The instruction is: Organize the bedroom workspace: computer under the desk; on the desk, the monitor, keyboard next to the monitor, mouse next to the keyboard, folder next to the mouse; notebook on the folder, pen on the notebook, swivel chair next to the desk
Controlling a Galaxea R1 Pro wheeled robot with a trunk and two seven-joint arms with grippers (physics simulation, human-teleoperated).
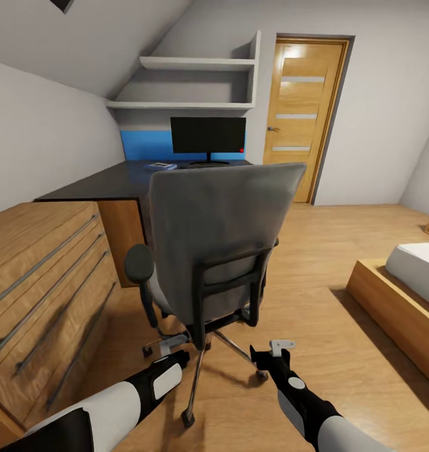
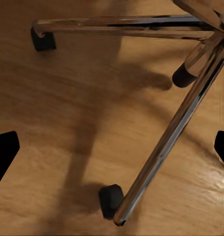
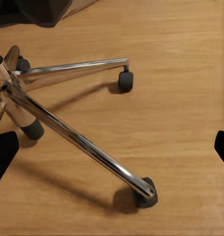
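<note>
Reaching low w/ both arms: left gripper point(image 1: 181, 359) & right gripper point(image 1: 264, 358), fingers spread, nothing held; swivel chair point(image 1: 220, 232) chrome base point(image 2: 166, 137) just ahead, between them.

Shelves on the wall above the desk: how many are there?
2. The upper shelf sits under the sloped ceiling; the lower shelf hangs directly above the monitor. Both meet a white upright panel beside the door.
</note>
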